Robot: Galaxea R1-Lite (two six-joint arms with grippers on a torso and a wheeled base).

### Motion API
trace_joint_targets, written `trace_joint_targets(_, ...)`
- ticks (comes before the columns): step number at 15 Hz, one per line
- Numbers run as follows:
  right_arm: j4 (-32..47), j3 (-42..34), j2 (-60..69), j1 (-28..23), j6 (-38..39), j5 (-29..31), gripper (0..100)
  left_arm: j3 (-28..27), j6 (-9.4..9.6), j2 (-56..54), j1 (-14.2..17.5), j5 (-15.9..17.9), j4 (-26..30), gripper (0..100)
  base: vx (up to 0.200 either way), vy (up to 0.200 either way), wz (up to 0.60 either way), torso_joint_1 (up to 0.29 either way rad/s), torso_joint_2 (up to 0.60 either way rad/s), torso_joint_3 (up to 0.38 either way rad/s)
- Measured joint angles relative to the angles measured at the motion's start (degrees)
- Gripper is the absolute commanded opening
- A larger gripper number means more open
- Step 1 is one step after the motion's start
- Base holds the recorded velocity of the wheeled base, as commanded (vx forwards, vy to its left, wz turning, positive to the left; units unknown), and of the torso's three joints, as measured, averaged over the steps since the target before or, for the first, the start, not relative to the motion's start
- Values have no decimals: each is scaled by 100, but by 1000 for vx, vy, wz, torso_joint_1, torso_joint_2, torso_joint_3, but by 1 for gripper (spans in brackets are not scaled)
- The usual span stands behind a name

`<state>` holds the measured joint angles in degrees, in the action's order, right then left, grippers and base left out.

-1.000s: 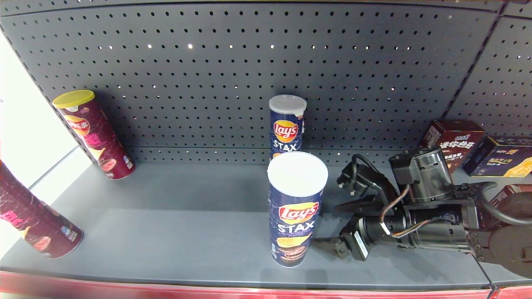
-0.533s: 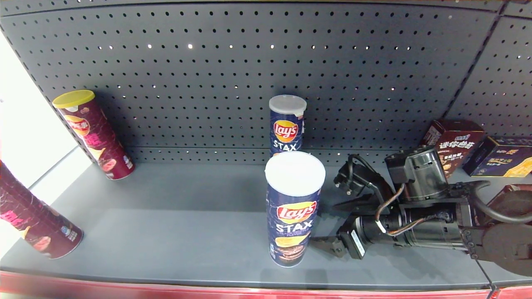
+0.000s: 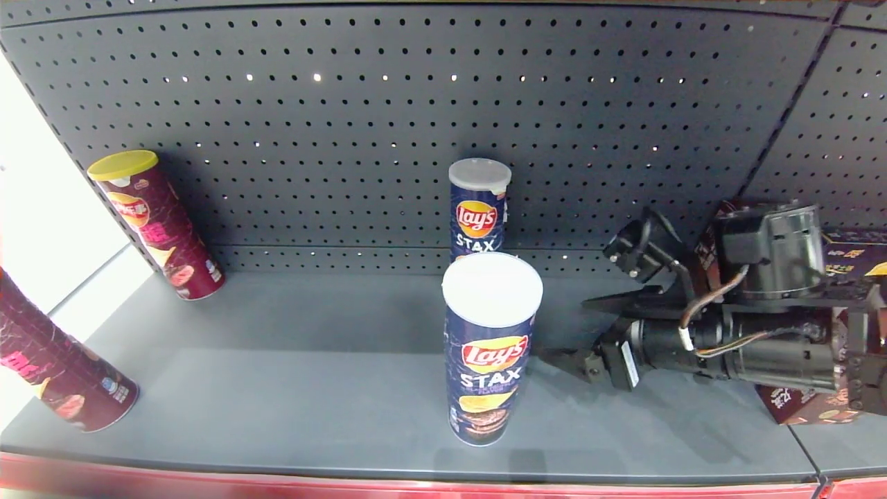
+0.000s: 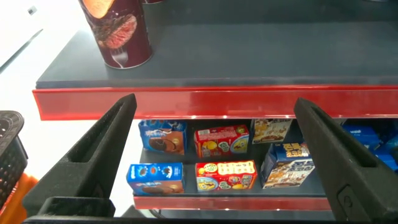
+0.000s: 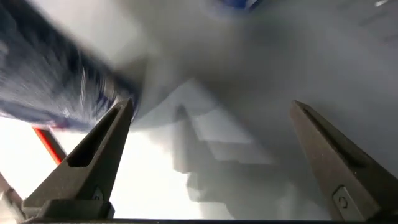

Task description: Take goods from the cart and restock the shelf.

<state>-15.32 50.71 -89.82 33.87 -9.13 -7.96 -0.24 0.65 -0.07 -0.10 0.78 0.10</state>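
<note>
A tall front blue can (image 3: 490,346) with a white lid stands upright near the front edge of the grey shelf (image 3: 312,388). The right claw (image 3: 568,329) lies level just to its right, fingers spread wide and gripping nothing, the nearer fingertip close beside the can's side. In the right wrist view the same claw (image 5: 211,106) gapes over bare shelf, the can (image 5: 56,81) a blur off one finger. Directly behind the front can, a rear blue can (image 3: 478,208) stands against the pegboard (image 3: 346,138). Well to the left, a yellow-lidded maroon can (image 3: 156,225) stands at the back corner and a second maroon can (image 3: 59,371) at the front-left edge. Snack boxes crowd the shelf's right end around the right arm: a brown box (image 3: 708,239) partly hidden by the wrist, a dark blue box (image 3: 852,253), and a maroon box (image 3: 797,409) near the front. The left claw (image 4: 211,155) hangs spread open and empty before the shelf's red lip (image 4: 211,102), facing a lower tier of small boxes (image 4: 224,140), with a black mesh basket (image 4: 9,149) at its side.
</note>
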Motion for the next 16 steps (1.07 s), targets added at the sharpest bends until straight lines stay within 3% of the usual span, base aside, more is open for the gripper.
trace_joint_targets(3, -5, 27, 674, -278, 13, 38, 100, -2, 0, 0, 2, 0, 0, 100, 0, 0, 0, 0, 0, 0)
trace_joint_targets(8, 9, -90, 2064, -1209, 108, 110, 100, -6, 4, 0, -9, 1, 0, 100, 0, 0, 0, 0, 0, 0)
trace_joint_targets(11, 11, -647, 3115, -1857, 148, 213, 100, -11, 4, 0, -9, 0, 6, 100, 0, 0, 0, 0, 0, 0)
trace_joint_targets(16, 55, -2000, 5109, -2282, 79, 668, 100, -11, 4, 2, -15, 1, 12, 100, 0, 0, 0, 0, 0, 0)
